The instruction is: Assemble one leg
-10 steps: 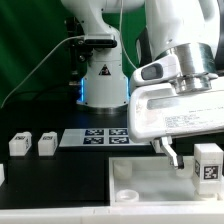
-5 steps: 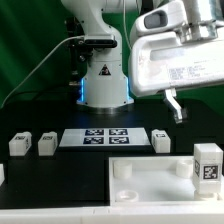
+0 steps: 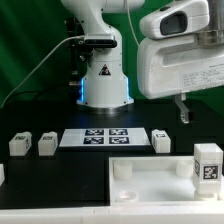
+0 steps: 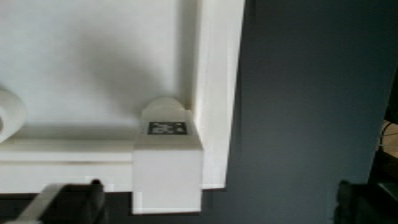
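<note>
**A:** Bit worried about the leg (image 3: 207, 163), upright on a near corner of the flat white top (image 3: 150, 178). Maybe only half-seated; could tip or jam if regripped off-centre.

**B:** Yep. Gripper (image 3: 184, 112) hanging above, fingers spread wide, holding nothing. Leg at roughly 5 o'clock from it, well apart. Spare legs (image 3: 19, 144) farther back.

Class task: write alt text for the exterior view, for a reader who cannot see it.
An open gripper hangs above a white leg standing on the corner of a flat white panel. Three more legs sit loose nearby.
</note>
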You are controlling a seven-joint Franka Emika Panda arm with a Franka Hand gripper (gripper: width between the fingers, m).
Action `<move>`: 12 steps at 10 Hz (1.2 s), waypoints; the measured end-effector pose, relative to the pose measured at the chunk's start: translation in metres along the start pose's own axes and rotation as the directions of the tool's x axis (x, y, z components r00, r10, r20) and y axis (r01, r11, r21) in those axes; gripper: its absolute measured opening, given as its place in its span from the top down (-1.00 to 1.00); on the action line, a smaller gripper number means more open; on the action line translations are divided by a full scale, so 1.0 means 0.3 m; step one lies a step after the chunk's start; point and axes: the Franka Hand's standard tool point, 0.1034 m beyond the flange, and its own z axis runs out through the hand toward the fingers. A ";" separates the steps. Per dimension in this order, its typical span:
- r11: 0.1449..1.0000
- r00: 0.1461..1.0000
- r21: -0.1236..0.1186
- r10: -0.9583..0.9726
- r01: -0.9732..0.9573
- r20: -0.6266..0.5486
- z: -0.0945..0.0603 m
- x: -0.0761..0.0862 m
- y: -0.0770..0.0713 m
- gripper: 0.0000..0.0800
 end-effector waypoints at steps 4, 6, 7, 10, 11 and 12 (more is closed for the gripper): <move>0.999 0.999 -0.019 0.034 -0.034 0.006 0.027 0.015 0.016 -0.62; 0.999 0.999 -0.025 0.042 -0.042 0.007 0.062 0.040 0.032 -0.62; 0.999 0.999 -0.027 0.044 -0.044 -0.001 0.083 0.045 0.046 -0.62; 0.998 0.999 -0.030 0.054 -0.054 -0.007 0.158 0.050 0.067 -0.62; 0.998 0.999 -0.031 0.052 -0.052 -0.007 0.182 0.049 0.065 -0.62; 0.998 0.999 -0.031 0.052 -0.052 -0.010 0.196 0.049 0.069 -0.62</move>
